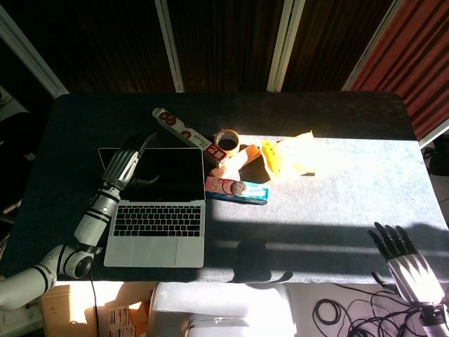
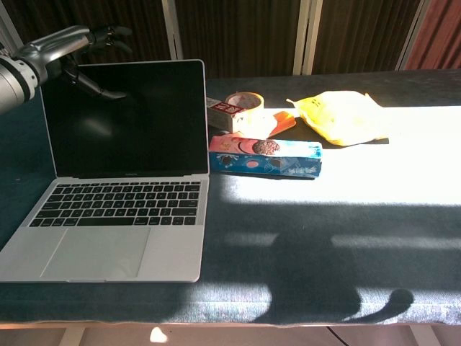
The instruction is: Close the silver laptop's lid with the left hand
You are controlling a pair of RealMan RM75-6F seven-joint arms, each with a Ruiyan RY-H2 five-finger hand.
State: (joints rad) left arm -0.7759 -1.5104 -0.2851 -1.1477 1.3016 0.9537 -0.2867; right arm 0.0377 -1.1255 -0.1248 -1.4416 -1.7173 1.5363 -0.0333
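Note:
The silver laptop [image 1: 156, 210] stands open on the table's left side, its dark screen [image 2: 126, 119] upright and facing me. My left hand [image 1: 125, 163] is at the lid's top left corner, fingers [image 2: 101, 36] spread and reaching over the upper edge while the thumb hangs in front of the screen; it holds nothing. In the chest view the same left hand [image 2: 72, 47] shows above the lid's left corner. My right hand [image 1: 407, 260] hovers off the table's front right corner, fingers apart and empty.
Just right of the laptop lie a blue cookie pack [image 1: 236, 189], a tape roll [image 1: 226, 141], a long snack box [image 1: 180, 128], an orange item [image 1: 238, 163] and a yellow bag [image 1: 287, 156]. The dark table [image 1: 337, 210] is partly in bright sunlight.

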